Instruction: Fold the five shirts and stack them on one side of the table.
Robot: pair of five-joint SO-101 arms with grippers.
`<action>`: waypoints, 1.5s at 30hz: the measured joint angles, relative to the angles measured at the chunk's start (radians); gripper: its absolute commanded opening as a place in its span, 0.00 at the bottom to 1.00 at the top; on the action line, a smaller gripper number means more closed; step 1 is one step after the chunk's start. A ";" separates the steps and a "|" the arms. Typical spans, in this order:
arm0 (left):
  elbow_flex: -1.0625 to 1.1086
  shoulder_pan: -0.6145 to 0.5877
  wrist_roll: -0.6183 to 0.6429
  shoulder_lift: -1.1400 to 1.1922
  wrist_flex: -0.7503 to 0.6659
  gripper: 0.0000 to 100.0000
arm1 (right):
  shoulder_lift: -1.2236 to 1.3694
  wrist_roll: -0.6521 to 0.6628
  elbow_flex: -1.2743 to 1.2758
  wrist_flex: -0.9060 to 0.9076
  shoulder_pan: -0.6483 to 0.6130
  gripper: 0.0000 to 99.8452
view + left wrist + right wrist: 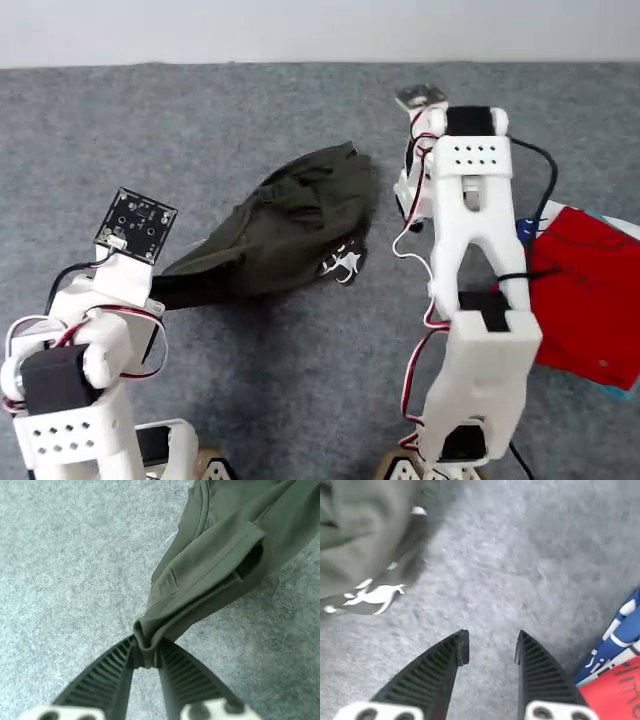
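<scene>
Left gripper (146, 654) is clamping a bunched edge of the olive shirt (220, 550), jaws nearly closed. Right gripper (491, 649) is hovering parted, empty. Best drawing the cloth flat, slowly.

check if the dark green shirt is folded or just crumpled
Crumpled, not folded: the dark green shirt lies in a rumpled heap, one end drawn into a narrow bunch pinched in the left hand.
</scene>
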 measured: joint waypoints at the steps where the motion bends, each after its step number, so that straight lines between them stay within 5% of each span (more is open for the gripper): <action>1: 0.000 0.000 0.000 0.000 0.000 0.01 | -0.012 0.000 0.000 -0.002 -0.018 0.17; 15: -0.008 0.000 0.000 -0.002 0.000 0.01 | 0.221 0.000 -0.002 -0.430 -0.298 0.17; 26: -0.071 0.000 0.000 -0.003 -0.011 0.01 | 0.275 0.000 -0.003 -0.021 -0.086 0.16; 34: -0.071 0.002 0.000 -0.003 -0.037 0.01 | 0.186 -0.002 -0.003 0.000 0.063 0.17; 39: -0.100 0.000 0.000 -0.003 -0.043 0.01 | 0.060 -0.002 -0.003 0.000 0.077 0.17; 45: -0.114 0.000 0.000 -0.005 -0.043 0.01 | 0.040 -0.003 -0.029 0.000 -0.058 0.17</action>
